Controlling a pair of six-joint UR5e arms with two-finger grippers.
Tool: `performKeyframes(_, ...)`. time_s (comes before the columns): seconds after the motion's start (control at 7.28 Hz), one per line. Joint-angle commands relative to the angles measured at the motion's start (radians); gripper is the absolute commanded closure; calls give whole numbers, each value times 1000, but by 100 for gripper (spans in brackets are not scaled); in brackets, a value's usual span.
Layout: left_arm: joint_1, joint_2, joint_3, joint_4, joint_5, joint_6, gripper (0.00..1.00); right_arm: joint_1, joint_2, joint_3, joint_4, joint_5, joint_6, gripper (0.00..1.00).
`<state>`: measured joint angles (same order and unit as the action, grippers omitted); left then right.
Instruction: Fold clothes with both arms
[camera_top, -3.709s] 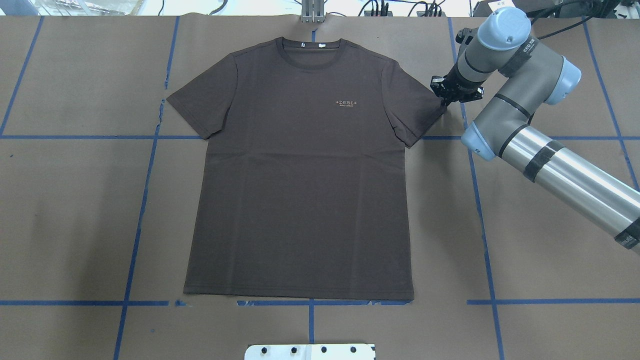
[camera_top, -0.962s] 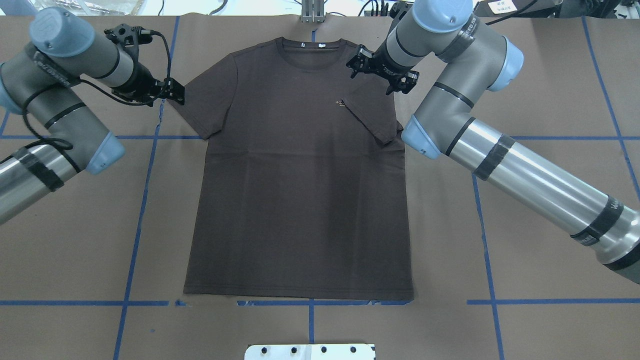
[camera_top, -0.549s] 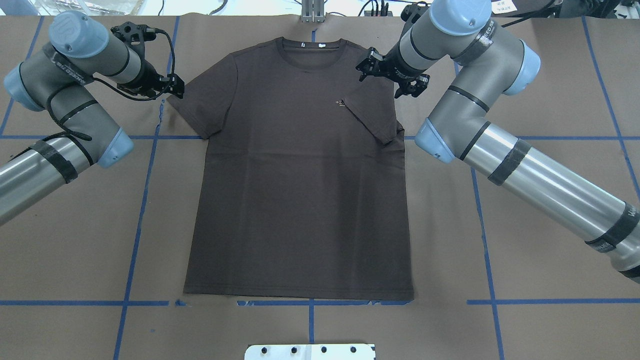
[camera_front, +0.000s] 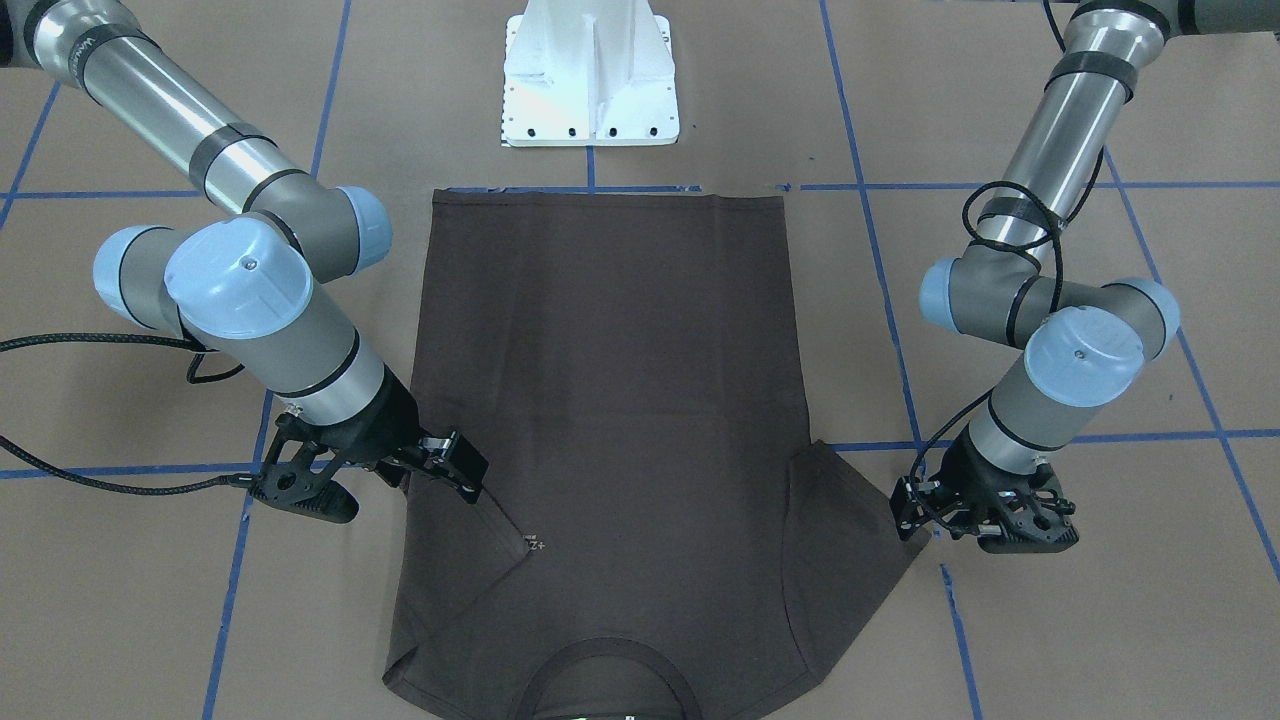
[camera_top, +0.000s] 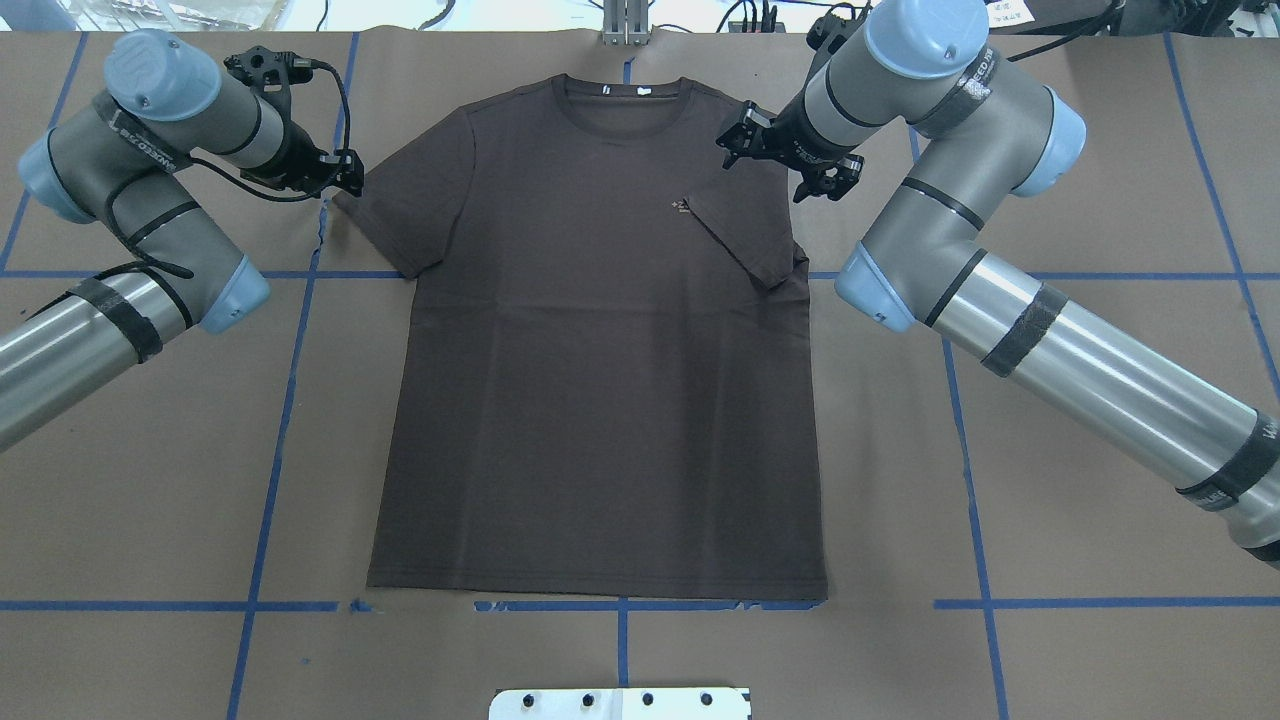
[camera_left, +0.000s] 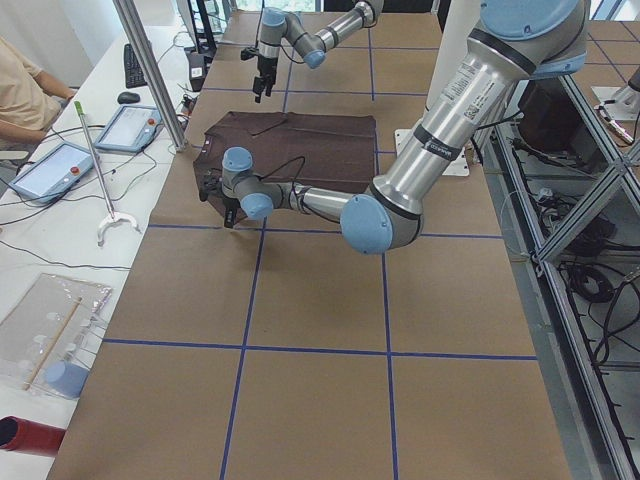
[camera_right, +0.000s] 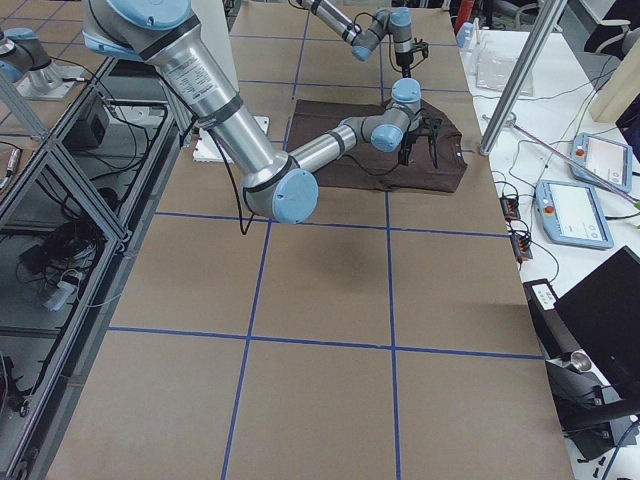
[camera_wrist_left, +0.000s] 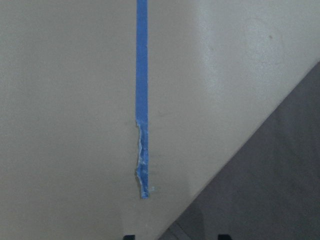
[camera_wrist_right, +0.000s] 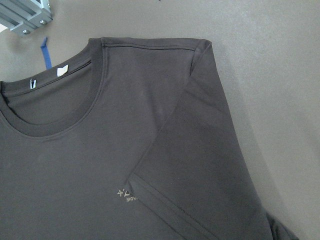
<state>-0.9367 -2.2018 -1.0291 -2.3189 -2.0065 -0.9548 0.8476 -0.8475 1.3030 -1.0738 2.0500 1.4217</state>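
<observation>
One sleeve is folded. A few seconds ago my right gripper (camera_top: 786, 165) sat alone at the tip of the outstretched right sleeve (camera_top: 745, 235). That sleeve now lies turned in across the chest, just inboard of that gripper and back toward me, with its cuff covering the end of the small pale logo (camera_top: 681, 207). The right gripper has since backed off over the shoulder seam and hovers there with its jaws spread wide, holding nothing. My left gripper (camera_top: 348, 175), nowhere in view back then, has come in to the outer corner of the left sleeve (camera_top: 400, 215), which is still spread flat. Its wrist camera shows my two fingertips (camera_wrist_left: 129, 236) apart, the sleeve's edge running in between them and a strip of blue tape (camera_wrist_left: 142, 75) ahead. So it is open and grips nothing yet. I judge the first sleeve fold finished and its mirror about to start. The dark T-shirt (camera_top: 600, 400) lies flat and front up between my two grippers. Its long axis runs from the collar (camera_top: 625, 118), roughly level with both grippers, back to the hem (camera_top: 600, 585) near my pedestal (camera_front: 590, 90), so the neck points away from me.
</observation>
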Motion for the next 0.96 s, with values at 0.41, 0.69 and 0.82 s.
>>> performKeyframes(0.41,4,-16,34,-2,0,4,57,-1,-4,1,0,-1,3,0)
performKeyframes(0.69,4,-29,34,1,-1,10,100,-1,-4,1,0,-1,3,0)
performKeyframes(0.82,4,-35,34,3,-1,10,100,-1,-4,1,0,-1,3,0)
